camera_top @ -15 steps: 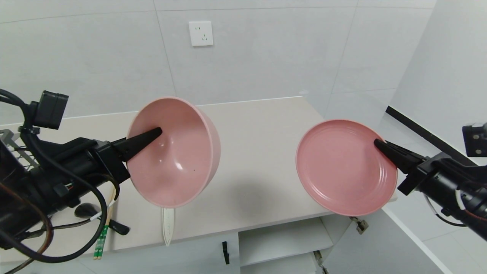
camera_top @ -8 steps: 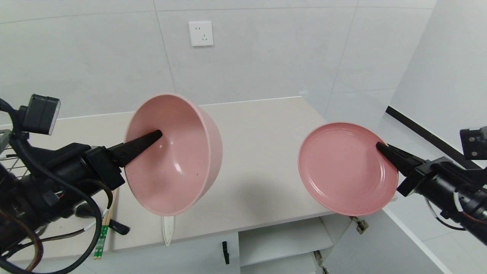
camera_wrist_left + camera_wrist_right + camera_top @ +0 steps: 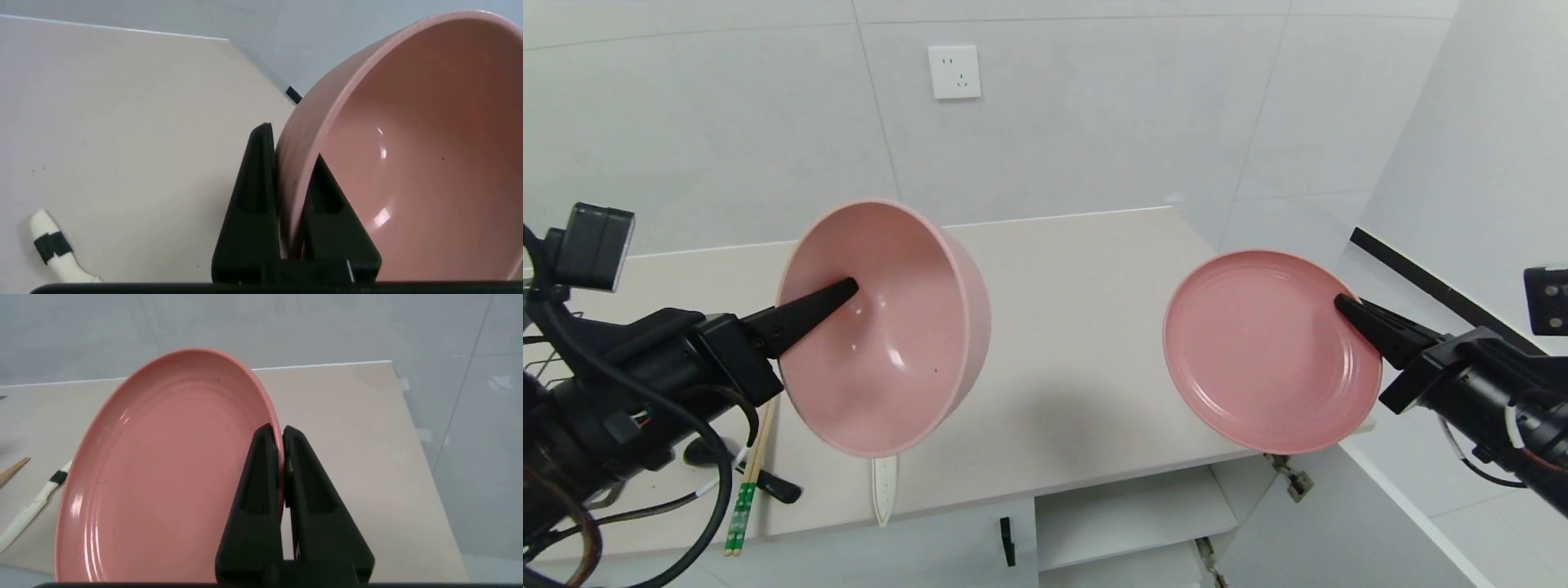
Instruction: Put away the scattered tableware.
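Head view: the left pincer [image 3: 843,289] is pinching the rim of the bowl [image 3: 890,343], one finger inside and the other behind the wall. The bowl hangs tipped on its side above the desk [image 3: 1078,327]. Below this pincer, chopsticks [image 3: 743,498] and a white utensil [image 3: 884,486] lie on the desk. The right pincer [image 3: 1341,304] pinches the edge of the plate [image 3: 1258,351]. The plate is held nearly on edge, out past the desk's corner and over the open cabinet.

Left wrist view: the pincer [image 3: 288,159] grips only a thin strip of the bowl [image 3: 409,147]. The rest of the bowl juts out beyond the fingertips. The desk [image 3: 122,122] is well below, with the utensil [image 3: 57,249] lying on it.

Right wrist view: the pincer [image 3: 283,437] is pressed onto the rim of the plate [image 3: 163,465]. The plate's face extends ahead of the tips.

Risks: each dish hangs from a single small rim grip, so a quick swing or stop could make it pivot or slide out. If the plate slipped, it would likely miss the desk and fall. Bringing the arms inward carelessly could knock the bowl against the plate. Lowering the bowl straight down could set it on the utensil.
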You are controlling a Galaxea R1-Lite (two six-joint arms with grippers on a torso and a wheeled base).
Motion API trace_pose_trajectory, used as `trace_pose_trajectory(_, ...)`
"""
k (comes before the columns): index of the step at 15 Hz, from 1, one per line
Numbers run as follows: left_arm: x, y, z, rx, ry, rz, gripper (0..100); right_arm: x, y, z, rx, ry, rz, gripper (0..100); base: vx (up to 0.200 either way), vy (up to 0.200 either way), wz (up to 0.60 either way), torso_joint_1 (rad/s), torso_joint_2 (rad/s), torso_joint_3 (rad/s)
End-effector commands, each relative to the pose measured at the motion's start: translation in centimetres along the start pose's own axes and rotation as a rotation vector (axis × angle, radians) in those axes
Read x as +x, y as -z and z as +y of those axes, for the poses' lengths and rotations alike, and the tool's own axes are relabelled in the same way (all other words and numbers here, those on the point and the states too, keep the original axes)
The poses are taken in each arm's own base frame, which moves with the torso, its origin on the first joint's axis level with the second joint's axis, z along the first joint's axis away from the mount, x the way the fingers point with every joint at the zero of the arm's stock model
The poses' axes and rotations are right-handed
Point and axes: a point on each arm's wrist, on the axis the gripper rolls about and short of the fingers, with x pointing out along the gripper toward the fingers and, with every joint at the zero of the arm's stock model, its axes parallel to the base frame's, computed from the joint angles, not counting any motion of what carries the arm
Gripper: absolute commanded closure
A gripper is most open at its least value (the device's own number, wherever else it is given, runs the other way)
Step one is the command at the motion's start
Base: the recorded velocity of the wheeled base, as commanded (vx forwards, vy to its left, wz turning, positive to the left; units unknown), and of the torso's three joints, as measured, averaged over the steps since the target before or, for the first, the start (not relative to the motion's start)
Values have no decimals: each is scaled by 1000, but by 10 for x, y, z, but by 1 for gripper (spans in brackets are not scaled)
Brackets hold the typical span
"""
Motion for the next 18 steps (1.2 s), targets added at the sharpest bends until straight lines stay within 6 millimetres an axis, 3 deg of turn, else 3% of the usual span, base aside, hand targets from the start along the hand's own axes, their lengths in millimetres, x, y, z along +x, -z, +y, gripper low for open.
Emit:
trace_pose_trajectory(1,6,6,4,-9,-41,18,100,-1,0,2,0,-7,-2,100,0,0,0,0,0,0)
trace_pose_trajectory(3,10,11,6,-10,-77,26,100,-1,0,2,0,-6,-2,100,0,0,0,0,0,0)
trace_pose_trajectory(12,8,17,6,53,-86,45,100,-7,-1,3,1,-5,0,100,-200,0,0,-1,2,4)
trace_pose_trajectory(15,4,24,3,57,-58,38,100,-18,-3,5,-8,0,-9,100,-200,0,0,1,1,2)
trace_pose_trajectory(18,1,29,5,54,-63,51,100,-20,-4,6,-11,7,-14,100,0,0,0,0,0,0)
